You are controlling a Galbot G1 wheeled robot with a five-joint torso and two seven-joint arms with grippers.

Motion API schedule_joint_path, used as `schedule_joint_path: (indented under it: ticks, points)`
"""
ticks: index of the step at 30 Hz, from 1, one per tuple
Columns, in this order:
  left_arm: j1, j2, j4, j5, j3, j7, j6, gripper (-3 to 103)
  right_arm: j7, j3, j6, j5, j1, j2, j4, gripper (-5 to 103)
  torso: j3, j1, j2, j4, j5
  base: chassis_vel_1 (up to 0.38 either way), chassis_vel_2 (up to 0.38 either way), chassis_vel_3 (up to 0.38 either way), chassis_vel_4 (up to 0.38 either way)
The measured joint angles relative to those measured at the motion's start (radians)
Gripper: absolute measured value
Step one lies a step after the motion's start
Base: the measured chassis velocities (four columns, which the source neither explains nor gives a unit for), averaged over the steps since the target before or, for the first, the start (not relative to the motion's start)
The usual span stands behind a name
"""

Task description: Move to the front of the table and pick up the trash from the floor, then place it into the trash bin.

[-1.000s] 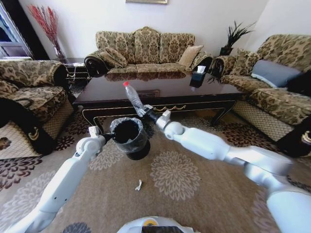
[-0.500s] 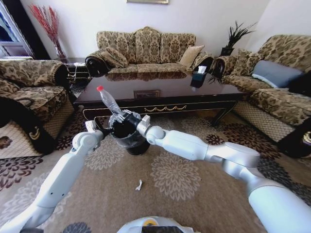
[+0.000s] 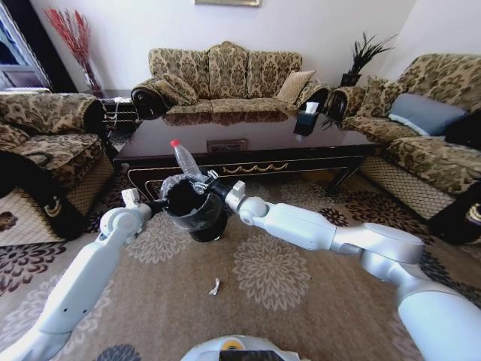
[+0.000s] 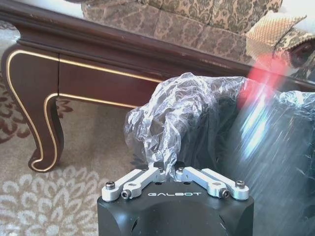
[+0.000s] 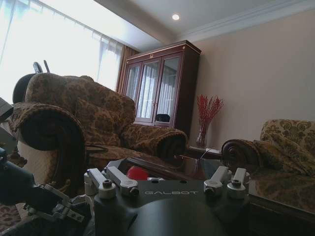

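The trash bin, a black bucket with a crinkled clear liner, stands on the patterned floor in front of the dark table. My left gripper is shut on the liner at the bin's rim. My right gripper is letting go of a clear plastic bottle at its base. The bottle is tilted, with its red cap up and away over the bin's mouth. That cap shows between the spread fingers in the right wrist view. A white paper scrap lies on the carpet nearer me.
A dark tissue box sits on the table's far right. Patterned sofas ring the table on three sides, an armchair at left. The table's curved leg stands close beside the bin. Open carpet lies between me and the bin.
The right arm swung the bottle left past the bin, then back right and lower, over the bin's mouth. The left arm and the bin shifted slightly left.
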Motion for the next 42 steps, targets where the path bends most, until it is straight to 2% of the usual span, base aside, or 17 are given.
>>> schedule_joint_path:
  ticks: [1, 3, 7, 12, 16, 19, 22, 23, 26, 28, 29, 32, 34, 35, 37, 38, 42]
  points:
    - [0.004, 0.003, -0.004, -0.002, -0.006, 0.000, 0.000, 3, 0.003, -0.005, 0.000, 0.001, 0.002, -0.004, 0.005, 84, 0.000, 0.000, 0.000, -0.0001, 0.0000, 0.000, 0.000, 0.000, 0.000]
    - [0.015, 0.010, -0.013, -0.005, -0.019, 0.000, 0.000, 3, 0.014, -0.010, 0.000, 0.001, 0.004, -0.007, 0.009, 94, 0.000, 0.000, 0.000, -0.0004, 0.0000, 0.000, 0.000, 0.000, 0.000]
    - [0.028, 0.019, -0.022, -0.009, -0.035, 0.000, 0.001, 3, 0.027, -0.008, 0.000, 0.001, 0.005, -0.009, 0.010, 99, 0.000, 0.000, 0.000, -0.0004, 0.0000, 0.000, 0.000, 0.000, 0.000]
    - [0.075, 0.041, -0.046, -0.036, -0.130, -0.017, 0.013, 3, 0.066, 0.051, -0.030, 0.040, -0.006, -0.036, -0.006, 100, 0.000, 0.000, 0.000, 0.0005, 0.0000, 0.000, 0.000, 0.000, 0.000]
    - [0.139, 0.075, -0.087, -0.060, -0.215, -0.047, 0.030, 3, 0.042, 0.113, -0.082, 0.057, -0.033, -0.106, -0.023, 100, 0.000, 0.000, 0.000, -0.0005, 0.0002, 0.000, 0.000, 0.000, 0.000]
    - [0.168, 0.090, -0.106, -0.061, -0.245, -0.055, 0.036, 3, 0.066, 0.137, -0.113, 0.063, -0.057, -0.131, -0.020, 100, 0.000, 0.000, 0.000, -0.0004, 0.0000, 0.000, 0.000, 0.000, 0.000]
    - [0.193, 0.106, -0.130, -0.072, -0.305, -0.073, 0.039, 3, 0.088, 0.160, -0.254, 0.153, -0.106, -0.192, 0.044, 100, 0.000, 0.000, 0.000, 0.0000, 0.0000, 0.000, 0.000, 0.000, 0.000]
    - [0.193, 0.106, -0.130, -0.072, -0.305, -0.073, 0.039, 3, 0.088, 0.160, -0.254, 0.153, -0.106, -0.192, 0.044, 100, 0.000, 0.000, 0.000, 0.0000, 0.0000, 0.000, 0.000, 0.000, 0.000]
    - [0.194, 0.111, -0.139, -0.084, -0.334, -0.080, 0.039, 3, 0.084, 0.144, -0.414, 0.200, -0.146, -0.231, 0.113, 100, 0.000, 0.000, 0.000, -0.0005, 0.0002, 0.000, 0.000, 0.000, 0.000]
    - [0.195, 0.110, -0.140, -0.086, -0.344, -0.081, 0.040, 3, 0.126, 0.129, -0.530, 0.236, -0.175, -0.234, 0.145, 100, 0.000, 0.000, 0.000, -0.0007, 0.0001, 0.000, 0.000, 0.000, 0.000]
    - [0.195, 0.110, -0.140, -0.086, -0.344, -0.081, 0.040, 3, 0.126, 0.129, -0.530, 0.236, -0.175, -0.234, 0.145, 100, 0.000, 0.000, 0.000, -0.0007, 0.0001, 0.000, 0.000, 0.000, 0.000]
    - [0.194, 0.100, -0.134, -0.084, -0.352, -0.081, 0.040, 3, 0.414, 0.109, -0.738, 0.327, -0.226, -0.190, 0.181, 100, 0.000, 0.000, 0.000, 0.0000, -0.0002, 0.000, 0.000, 0.000, 0.000]
    - [0.188, 0.092, -0.126, -0.076, -0.352, -0.079, 0.040, 3, 0.615, 0.098, -0.820, 0.403, -0.262, -0.146, 0.192, 100, 0.000, 0.000, 0.000, 0.0001, 0.0000, 0.000, 0.000, 0.000, 0.000]
    - [0.188, 0.092, -0.126, -0.076, -0.352, -0.079, 0.040, 3, 0.615, 0.098, -0.820, 0.403, -0.262, -0.146, 0.192, 100, 0.000, 0.000, 0.000, 0.0001, 0.0000, 0.000, 0.000, 0.000, 0.000]
    - [0.181, 0.084, -0.121, -0.065, -0.351, -0.075, 0.039, 3, 0.754, 0.081, -0.854, 0.485, -0.296, -0.096, 0.195, 100, 0.000, 0.000, 0.000, 0.0001, -0.0002, 0.000, 0.000, 0.000, 0.000]
    - [0.177, 0.078, -0.120, -0.059, -0.350, -0.073, 0.038, 3, 0.780, 0.067, -0.854, 0.507, -0.307, -0.074, 0.195, 100, 0.000, 0.000, 0.000, 0.0000, -0.0001, 0.000, 0.000, 0.000, 0.000]
    - [0.174, 0.067, -0.121, -0.046, -0.349, -0.067, 0.035, 3, 0.797, 0.029, -0.819, 0.539, -0.331, -0.025, 0.188, 100, 0.000, 0.000, 0.000, -0.0001, -0.0002, 0.000, 0.000, 0.000, 0.000]
